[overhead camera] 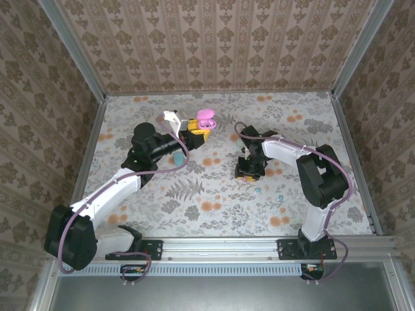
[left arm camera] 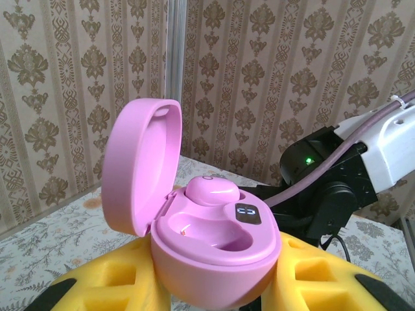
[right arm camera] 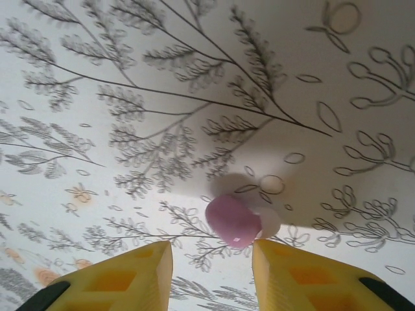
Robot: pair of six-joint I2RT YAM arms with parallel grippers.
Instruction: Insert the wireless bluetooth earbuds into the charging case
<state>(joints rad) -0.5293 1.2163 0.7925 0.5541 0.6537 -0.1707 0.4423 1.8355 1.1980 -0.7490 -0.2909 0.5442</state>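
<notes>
**Earbuds: one pink bud seated, one loose on the table**

Loose pink earbud [right arm camera: 233,221] lies on the floral table [overhead camera: 214,214], right of centre, directly under the right gripper [right arm camera: 213,254]. The gripper points down, its yellow fingers [right arm camera: 130,278] standing apart with the bud just beyond the tips. The bud sits closer to the right-hand finger; contact cannot be told. Jaws released, nothing grasped.

Seated pink earbud [left arm camera: 213,190] rests in the far socket of the charging case [left arm camera: 217,246]; the near socket is empty. The case is pink and egg-shaped, with its lid hinged up and open on the left. A small lit display sits on the inner rim beside the seated bud.

The case is held off the table, far and left of centre, clenched between the yellow fingers of the left gripper [overhead camera: 196,131].

Two mint buds [overhead camera: 257,190] lie on the table just near of the right gripper, apart from each other. A light blue piece [overhead camera: 176,158] lies beside the left arm, near of the case; bud or case cannot be told.
</notes>
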